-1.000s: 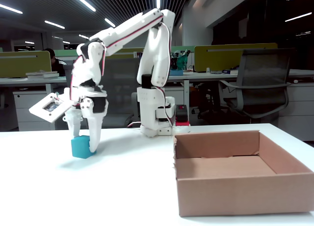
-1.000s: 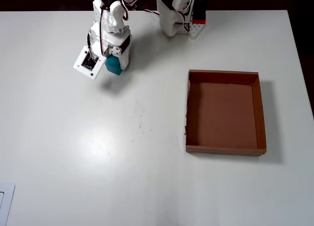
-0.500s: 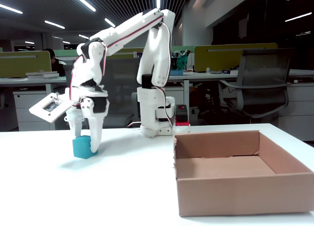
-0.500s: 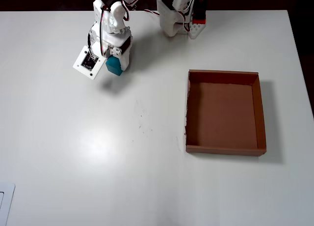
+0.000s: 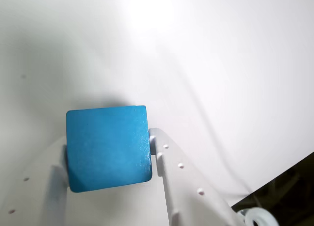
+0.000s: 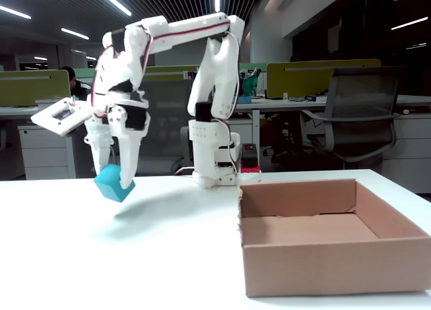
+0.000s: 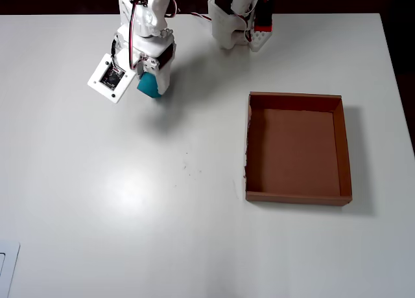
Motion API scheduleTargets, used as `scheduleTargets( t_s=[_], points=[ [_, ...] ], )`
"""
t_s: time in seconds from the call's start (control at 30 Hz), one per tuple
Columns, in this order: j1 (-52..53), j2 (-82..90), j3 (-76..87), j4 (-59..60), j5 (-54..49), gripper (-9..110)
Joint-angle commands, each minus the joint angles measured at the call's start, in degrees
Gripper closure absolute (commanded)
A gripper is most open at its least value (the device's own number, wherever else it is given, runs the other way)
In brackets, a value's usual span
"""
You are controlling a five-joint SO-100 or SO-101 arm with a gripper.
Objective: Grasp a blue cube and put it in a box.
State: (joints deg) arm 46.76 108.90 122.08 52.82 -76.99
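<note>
The blue cube (image 5: 108, 147) is clamped between my gripper's (image 5: 109, 155) two white fingers. In the fixed view the cube (image 6: 114, 184) hangs tilted a little above the white table, at the left, with the gripper (image 6: 116, 182) shut on it. In the overhead view the cube (image 7: 148, 85) peeks out under the gripper (image 7: 150, 84) at the upper left. The brown cardboard box (image 7: 343, 149) sits open and empty on the table's right side, well away from the gripper; it also shows in the fixed view (image 6: 323, 269).
The arm's white base (image 7: 237, 16) stands at the table's back edge. An office chair (image 6: 360, 114) and desks stand behind the table in the fixed view. The table's dark edge (image 5: 284, 191) shows at the wrist view's lower right.
</note>
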Motion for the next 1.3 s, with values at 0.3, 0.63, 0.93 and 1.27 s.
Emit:
scheduleTargets(
  t_s=[0.3, 0.63, 0.93, 1.27],
  points=[
    [-11.95, 9.67, -11.43, 9.05, 12.22, 86],
    [-25.75, 9.84, -24.08, 18.28, 21.80, 86],
    [-39.20, 9.32, -31.73, 23.12, 26.37, 86],
    [-54.58, 5.62, -36.39, 24.08, 32.96, 86]
  ],
)
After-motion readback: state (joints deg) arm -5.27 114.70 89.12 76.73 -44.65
